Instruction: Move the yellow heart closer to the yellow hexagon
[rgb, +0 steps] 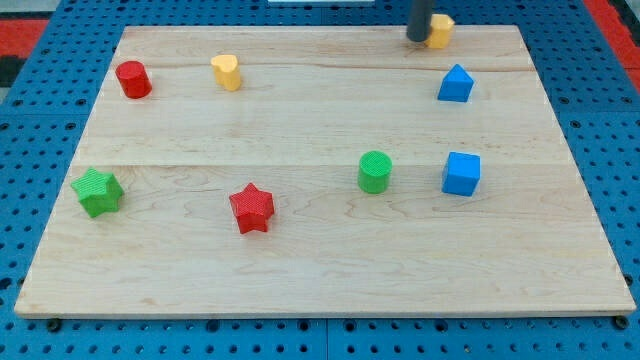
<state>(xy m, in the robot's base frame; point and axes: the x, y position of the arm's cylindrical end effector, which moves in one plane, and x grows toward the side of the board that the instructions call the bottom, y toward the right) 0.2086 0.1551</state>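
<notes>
From the one camera I see my tip (417, 39) at the view's top, right of centre, near the far edge of the board (320, 270). It is a bare rod with no fingers, so there is nothing to open, clench or grasp; it only presses sideways. The yellow hexagon (440, 30) sits just to the tip's right, touching it or all but touching; the rod hides part of the block's left side, so I cannot tell which. The yellow heart (227, 72) lies well to the tip's left and a little lower in the view, well apart from the hexagon. Further left of the heart, near the board's left edge, stands the red cylinder (133, 79). Below and slightly right of the tip is a blue block (455, 84) with a peaked top, and further down on the same side a blue cube (461, 173). The green cylinder (374, 171) stands below the tip, a little to its left, near the cube. The red star (251, 208) is lower still and further left, and the green star (98, 192) sits near the board's lower left edge, farthest from the tip.
</notes>
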